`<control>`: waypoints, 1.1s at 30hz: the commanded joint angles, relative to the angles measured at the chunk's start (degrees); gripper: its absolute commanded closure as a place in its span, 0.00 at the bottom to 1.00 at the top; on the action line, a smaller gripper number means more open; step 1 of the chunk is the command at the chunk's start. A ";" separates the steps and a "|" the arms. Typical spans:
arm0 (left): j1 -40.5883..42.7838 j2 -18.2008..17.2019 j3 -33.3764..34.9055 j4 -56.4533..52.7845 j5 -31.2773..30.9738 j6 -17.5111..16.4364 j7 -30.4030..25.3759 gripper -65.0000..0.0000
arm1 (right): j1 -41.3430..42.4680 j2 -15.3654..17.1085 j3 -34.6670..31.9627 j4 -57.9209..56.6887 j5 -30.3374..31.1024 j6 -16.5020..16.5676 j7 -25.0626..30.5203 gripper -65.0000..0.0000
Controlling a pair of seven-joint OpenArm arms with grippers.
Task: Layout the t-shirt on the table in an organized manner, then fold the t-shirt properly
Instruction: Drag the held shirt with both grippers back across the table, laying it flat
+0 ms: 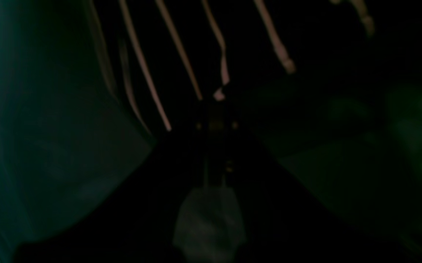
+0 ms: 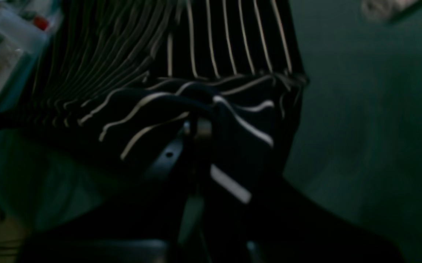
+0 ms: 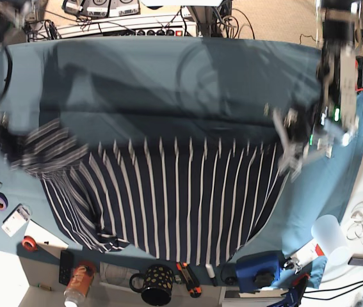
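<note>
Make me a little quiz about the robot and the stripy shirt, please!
1. True or false: the shirt lies neatly folded in a small square.
2. What does the right gripper pinch? A) the shirt B) the mug C) nothing
3. Fill in: the cloth on the table is ____ in colour.

Key:
1. False. It hangs spread wide between the two arms, with one end bunched up.
2. A. Striped fabric is gathered around its shut tips. The left gripper is at the shirt's other corner.
3. Teal-blue. The mug with dots stands at the table's near edge.
</note>
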 commanded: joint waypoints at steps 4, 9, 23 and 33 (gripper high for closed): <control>7.80 -2.12 -5.20 6.97 0.81 0.28 -0.17 1.00 | -8.20 1.73 1.60 3.98 5.38 1.31 1.62 1.00; 17.00 -2.05 -11.47 14.12 0.00 0.24 -0.44 1.00 | -16.57 1.70 1.60 4.31 9.25 2.44 1.62 1.00; 37.81 -2.05 -16.11 17.81 -0.72 0.24 -8.57 1.00 | -31.23 -4.96 1.57 4.31 10.72 2.44 1.62 1.00; 39.60 -2.05 -16.11 17.81 4.52 0.63 -10.01 1.00 | -31.65 -4.90 1.57 4.31 9.25 2.44 1.62 1.00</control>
